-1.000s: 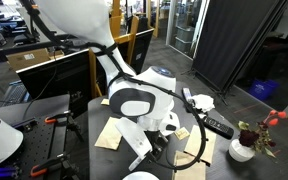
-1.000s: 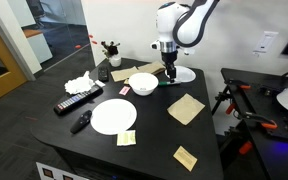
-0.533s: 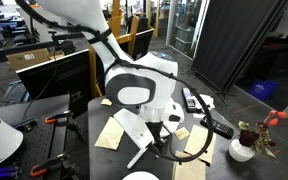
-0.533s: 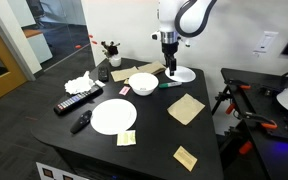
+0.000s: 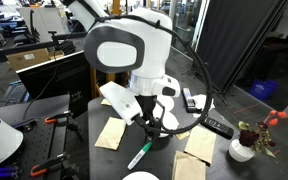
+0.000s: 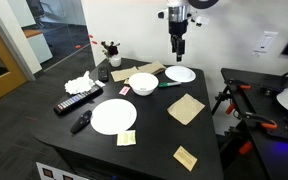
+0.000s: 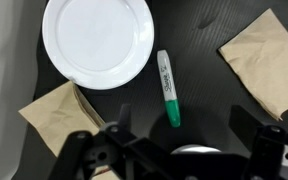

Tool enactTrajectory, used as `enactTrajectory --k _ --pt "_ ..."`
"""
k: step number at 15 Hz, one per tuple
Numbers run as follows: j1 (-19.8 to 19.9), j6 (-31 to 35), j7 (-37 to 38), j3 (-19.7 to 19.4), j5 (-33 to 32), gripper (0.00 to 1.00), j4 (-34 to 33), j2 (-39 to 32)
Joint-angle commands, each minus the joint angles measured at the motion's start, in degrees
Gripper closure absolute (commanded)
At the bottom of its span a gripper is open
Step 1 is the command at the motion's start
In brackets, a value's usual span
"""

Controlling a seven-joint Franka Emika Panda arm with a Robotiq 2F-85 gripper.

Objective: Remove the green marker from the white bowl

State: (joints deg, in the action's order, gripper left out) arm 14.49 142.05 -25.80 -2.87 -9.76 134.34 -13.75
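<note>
The green marker (image 6: 170, 84) lies flat on the black table between the white bowl (image 6: 143, 83) and a flatter white dish (image 6: 180, 74). It is outside the bowl. In the wrist view the marker (image 7: 168, 88) lies just right of that dish (image 7: 97, 40), green end toward the camera. It also shows in an exterior view (image 5: 139, 156). My gripper (image 6: 177, 45) hangs well above the table beside the dish. Its jaws (image 7: 184, 125) are open and empty, straddling the marker's green end from above.
Brown napkins (image 6: 187, 108) (image 7: 269, 75) (image 7: 56, 105) lie around the dish. A large white plate (image 6: 114, 115), two black remotes (image 6: 76, 101) (image 6: 81, 121), crumpled tissue (image 6: 79, 83) and a flower vase (image 6: 110, 48) are on the table. Another remote (image 5: 217, 127) lies near a vase (image 5: 242, 150).
The gripper was low beside the bowl a second ago. It has opened wider over the table and risen straight up, now open and high above it.
</note>
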Motion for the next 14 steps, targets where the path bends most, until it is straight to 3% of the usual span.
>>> enactTrajectory --k 1,8,14 --pt "-1.3 -6.3 -0.7 -0.6 3.8 0.00 3.8 9.0" --pt "-4.3 -12.9 1.0 -1.7 2.6 0.00 6.1 18.4" --pt "-6.1 -14.4 1.6 -2.5 1.8 0.00 8.4 23.1"
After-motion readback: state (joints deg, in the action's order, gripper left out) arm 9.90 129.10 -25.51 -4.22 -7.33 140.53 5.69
